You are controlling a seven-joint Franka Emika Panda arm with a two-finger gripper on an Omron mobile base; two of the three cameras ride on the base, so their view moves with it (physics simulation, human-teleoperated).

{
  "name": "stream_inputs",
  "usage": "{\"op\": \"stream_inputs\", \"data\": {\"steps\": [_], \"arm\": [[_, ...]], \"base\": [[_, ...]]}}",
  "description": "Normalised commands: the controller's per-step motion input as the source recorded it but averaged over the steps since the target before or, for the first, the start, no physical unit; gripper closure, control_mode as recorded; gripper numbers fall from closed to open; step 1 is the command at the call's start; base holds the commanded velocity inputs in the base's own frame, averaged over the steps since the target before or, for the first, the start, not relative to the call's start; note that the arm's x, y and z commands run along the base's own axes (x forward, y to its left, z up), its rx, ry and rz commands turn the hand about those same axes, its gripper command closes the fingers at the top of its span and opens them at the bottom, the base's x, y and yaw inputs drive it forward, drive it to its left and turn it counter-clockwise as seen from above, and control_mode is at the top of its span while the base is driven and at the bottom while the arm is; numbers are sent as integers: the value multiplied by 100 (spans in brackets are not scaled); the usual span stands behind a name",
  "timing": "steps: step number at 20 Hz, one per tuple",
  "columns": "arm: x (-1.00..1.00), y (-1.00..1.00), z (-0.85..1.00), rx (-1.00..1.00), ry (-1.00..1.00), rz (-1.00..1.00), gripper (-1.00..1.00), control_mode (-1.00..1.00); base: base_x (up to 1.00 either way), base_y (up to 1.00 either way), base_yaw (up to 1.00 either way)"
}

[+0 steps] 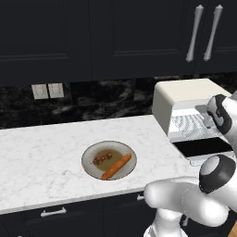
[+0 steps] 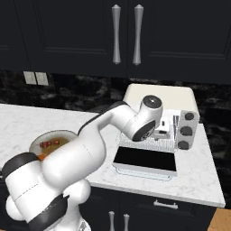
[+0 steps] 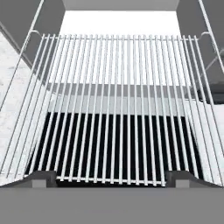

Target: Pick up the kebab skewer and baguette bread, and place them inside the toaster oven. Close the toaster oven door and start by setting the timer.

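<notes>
Wire rack: parallel silver bars running 6 to 12 o'clock, spanning most of the frame, pulled out of the toaster oven. Oven cavity: pale back wall at 12, grey side walls at 10 and 2. Toaster oven door: dark glass seen through the bars, toward 6. Finger tips: grey, at 7 and 5, wide apart, holding nothing.

You are looking at a kitchen. A white marble desk runs along a dark, shiny stone wall. Dark cupboards with long silver handles hang above it, and more dark cupboard doors sit below. Two pale wall switches are on the wall. A cream toaster oven with its door folded down stands on the desk, and a plate with food sits near it.
</notes>
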Motion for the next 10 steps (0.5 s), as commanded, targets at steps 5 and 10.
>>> {"op": "stream_inputs", "data": {"steps": [5,10], "arm": [[-91,83,33,-1,4,4,-100,-100],[-21,100,3,0,2,-2,-100,-100]], "base": [[0,0,0],[0,0,0]]}}
